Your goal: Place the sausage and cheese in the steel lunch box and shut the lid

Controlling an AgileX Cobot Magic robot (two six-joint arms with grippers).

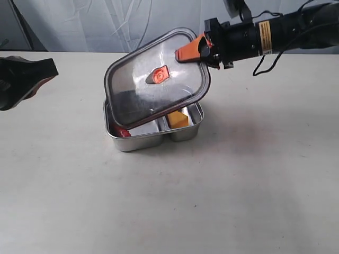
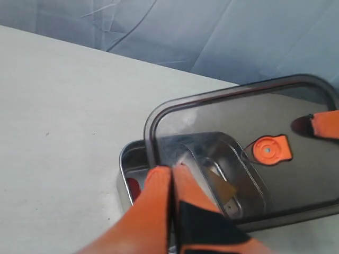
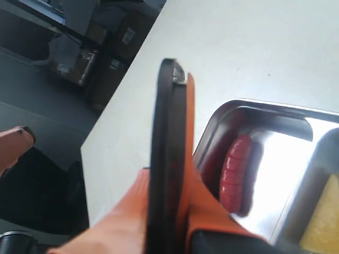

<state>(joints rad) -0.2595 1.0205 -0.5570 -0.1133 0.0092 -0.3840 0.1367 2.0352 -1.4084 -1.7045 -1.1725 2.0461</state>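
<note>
The steel lunch box (image 1: 139, 143) sits mid-table with both compartments uncovered. The red sausage (image 1: 122, 132) (image 3: 237, 172) lies in the larger compartment. The yellow cheese (image 1: 178, 118) (image 3: 320, 225) is in the smaller one. The dark translucent lid (image 1: 156, 79) (image 2: 238, 132), with its orange valve tab (image 2: 271, 150), hangs tilted above the box, its low edge near the box's rim. My right gripper (image 1: 184, 54) (image 3: 167, 177) is shut on the lid's far right corner. My left gripper (image 1: 52, 70) (image 2: 171, 172) is shut on nothing, well left of the box.
The white tabletop (image 1: 222, 201) spreads around the box. A pale wrinkled curtain (image 1: 106, 21) hangs behind the table's far edge. Boxes and dark floor (image 3: 79, 58) show past the table's edge in the right wrist view.
</note>
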